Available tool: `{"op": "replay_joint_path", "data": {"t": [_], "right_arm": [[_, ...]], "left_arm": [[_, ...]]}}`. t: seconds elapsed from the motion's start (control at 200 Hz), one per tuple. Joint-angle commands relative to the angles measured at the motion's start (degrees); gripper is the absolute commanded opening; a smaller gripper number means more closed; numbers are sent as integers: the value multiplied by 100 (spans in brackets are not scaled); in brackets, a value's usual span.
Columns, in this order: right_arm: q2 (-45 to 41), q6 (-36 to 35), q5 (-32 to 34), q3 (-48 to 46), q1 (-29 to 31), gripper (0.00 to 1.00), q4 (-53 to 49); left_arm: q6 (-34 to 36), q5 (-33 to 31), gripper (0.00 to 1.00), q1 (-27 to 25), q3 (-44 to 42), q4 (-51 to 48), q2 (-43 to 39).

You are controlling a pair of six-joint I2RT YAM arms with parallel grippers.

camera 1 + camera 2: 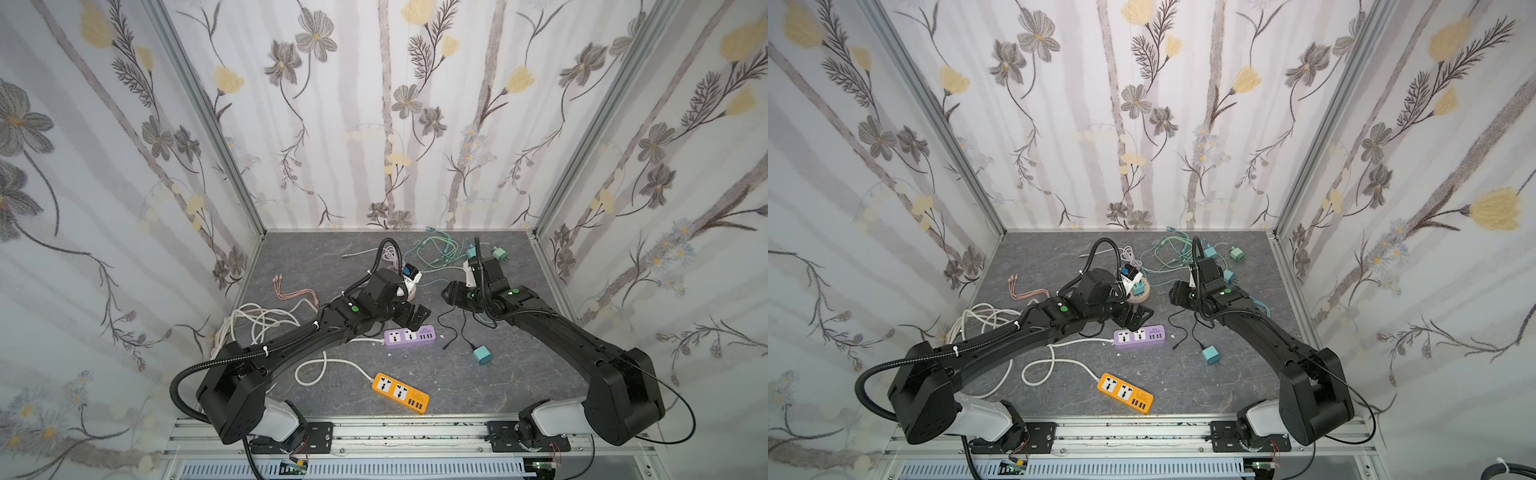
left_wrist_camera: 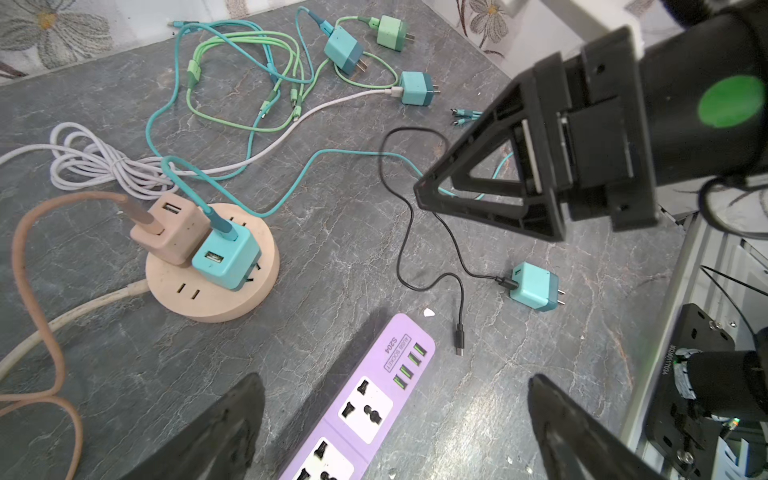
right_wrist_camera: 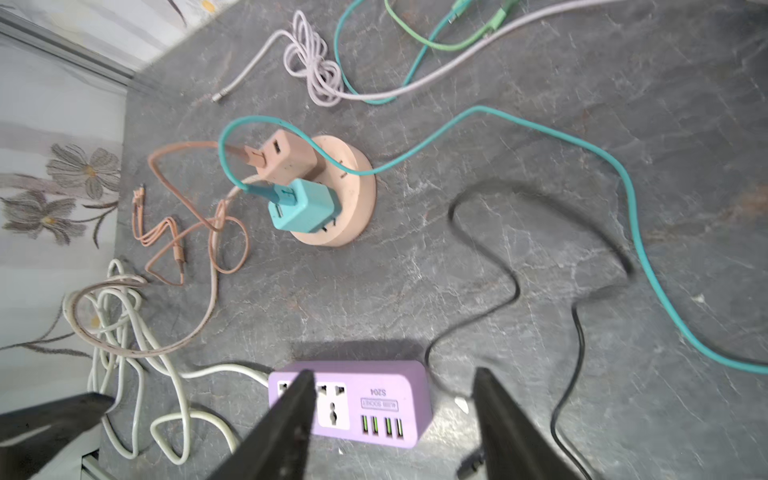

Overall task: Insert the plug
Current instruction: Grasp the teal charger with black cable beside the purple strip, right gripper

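Nearest us in both top views lies one orange power strip (image 1: pixel 400 392). Beyond it sits one purple power strip (image 1: pixel 409 336), and near that a loose teal charger (image 1: pixel 482 355) on a black cable. We cannot count the cables at the back; they are too tangled.

In the left wrist view, the left gripper (image 2: pixel 395 378) is spread wide and empty above the purple strip. Our task item, the teal plug (image 2: pixel 226 259), stands on the round socket (image 2: pixel 216 309), just beside a pink charger (image 2: pixel 170 232). It leans slightly and metal shows at its base, so we judge it not fully seated. Further back we count two more teal chargers (image 2: pixel 341 49) and one green charger (image 2: pixel 392 31). Totals: four teal, one green, one pink; two strips, one round socket.

In the right wrist view, the right gripper (image 3: pixel 395 374) is likewise spread and holds nothing, well apart from the plug.

We judge the plug light, hard and smooth-sided, with prongs that could bend. Take hold on two opposite flat sides, clear of the cable, and press straight down. The socket may slide.
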Motion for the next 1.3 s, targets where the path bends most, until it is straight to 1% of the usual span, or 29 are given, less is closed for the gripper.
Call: {"op": "replay_joint_path", "data": {"t": [0.0, 0.105, 0.135, 0.205, 0.3, 0.44, 0.61, 0.7, 0.809, 0.854, 1.004, 1.154, 1.294], "right_arm": [[-132, -307, -18, 0, -96, 100, -1158], [-479, -432, 68, -344, -273, 99, -1773], [-576, -433, 57, -633, -343, 99, -1852], [-735, -371, -149, -1074, -561, 100, -1805], [-730, -266, -386, -1474, -780, 99, -1545], [-516, -223, -515, -1691, -772, 99, -1125], [-290, -298, -568, -1733, -517, 96, -1135], [-410, -186, -400, -1822, -294, 89, -1116], [-540, -33, -93, -1963, -81, 72, -1098], [-549, 8, -26, -1997, -19, 68, -1096], [-498, 88, 217, -2018, 259, 62, -1074], [-400, 136, 721, -1941, 533, 56, -1226], [-332, 128, 883, -2007, 607, 52, -1104]], "left_arm": [[-63, -234, 100, 1, 74, -96, 101], [-147, -273, 100, 1, 217, -81, 322], [-189, -259, 100, 0, 278, -79, 415], [-274, -178, 100, 2, 426, -83, 634], [-373, -55, 100, -16, 624, -86, 905], [-437, 48, 100, -86, 872, -151, 1189], [-472, 7, 100, -120, 930, -157, 1299], [-472, -13, 100, -122, 922, -157, 1326], [-472, 4, 100, -127, 947, -177, 1359], [-472, 10, 100, -122, 969, -189, 1381], [-455, 19, 100, -122, 995, -227, 1399], [-472, 64, 100, -122, 1044, -259, 1433], [-472, 126, 100, -122, 1060, -294, 1458]]}}
